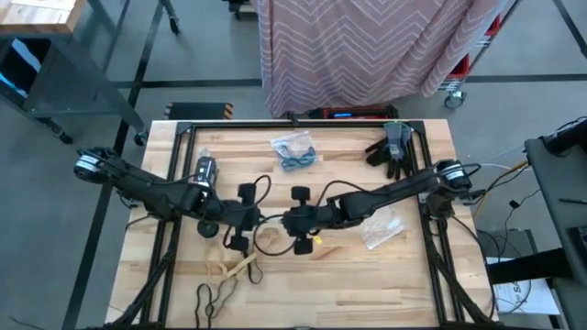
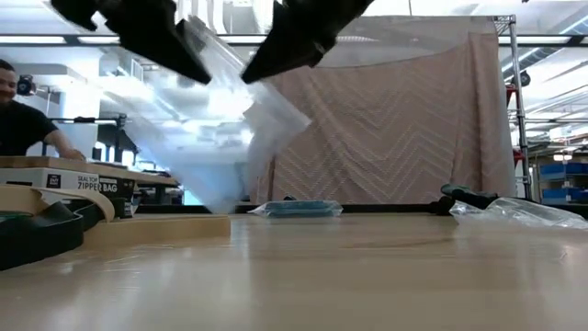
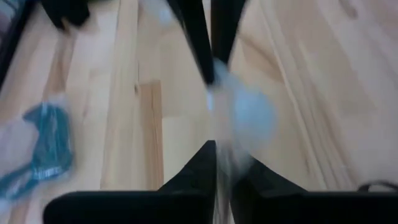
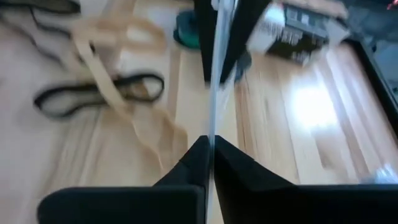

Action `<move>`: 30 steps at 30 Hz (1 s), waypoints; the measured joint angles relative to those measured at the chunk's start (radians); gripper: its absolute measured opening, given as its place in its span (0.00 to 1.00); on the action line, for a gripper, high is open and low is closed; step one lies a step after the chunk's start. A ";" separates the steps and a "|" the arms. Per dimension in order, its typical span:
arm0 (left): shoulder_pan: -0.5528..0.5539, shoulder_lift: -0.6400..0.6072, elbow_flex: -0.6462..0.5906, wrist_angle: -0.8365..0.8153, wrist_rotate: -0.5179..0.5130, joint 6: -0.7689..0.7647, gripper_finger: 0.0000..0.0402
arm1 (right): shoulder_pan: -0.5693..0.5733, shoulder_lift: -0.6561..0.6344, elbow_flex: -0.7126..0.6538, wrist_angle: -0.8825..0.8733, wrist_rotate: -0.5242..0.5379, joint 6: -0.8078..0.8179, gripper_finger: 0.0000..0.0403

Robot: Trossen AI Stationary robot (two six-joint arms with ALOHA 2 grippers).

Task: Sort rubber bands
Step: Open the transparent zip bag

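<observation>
A clear plastic bag [image 2: 241, 138] hangs in mid-table between my two grippers, which meet tip to tip. My left gripper [image 3: 216, 148] comes from the table's left and my right gripper [image 4: 210, 140] from its right, both shut on the bag. Tan rubber bands [image 1: 234, 266] and black rubber bands [image 1: 211, 295] lie flat near the front edge, left of centre. They show again in the right wrist view as tan bands [image 4: 118, 74] and black bands [image 4: 93, 93]. Blue rubber bands [image 1: 295, 156] lie inside another clear bag at the far side. My left gripper pinches the bag's upper edge [image 3: 219, 132] between its two fingers, slanting down from the table's left. The bag hangs below the fingers; whether its lower end touches the table cannot be told. My right gripper pinches the same upper edge [image 4: 211, 118] between its two fingers, slanting down from the table's right, close against the left gripper's tips. The film runs as a thin upright sheet from its fingers toward the other gripper.
Dark gloves [image 1: 393, 147] lie at the far right. Another clear bag [image 1: 381, 229] lies under my right arm. A box of zipper bags [image 2: 73, 184] stands at the left. A person [image 2: 23, 115] sits beyond the table's left side. A striped curtain [image 1: 367, 46] hangs behind.
</observation>
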 joint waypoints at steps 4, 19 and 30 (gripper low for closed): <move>0.001 -0.014 -0.009 -0.036 0.000 -0.016 0.08 | -0.001 -0.006 0.034 -0.138 0.000 0.006 0.00; 0.001 -0.033 -0.013 0.044 -0.080 0.070 0.10 | -0.014 -0.012 0.063 -0.260 -0.001 -0.026 0.01; 0.011 -0.015 -0.079 0.243 -0.077 0.171 0.10 | -0.030 -0.010 0.063 -0.241 -0.073 -0.008 0.03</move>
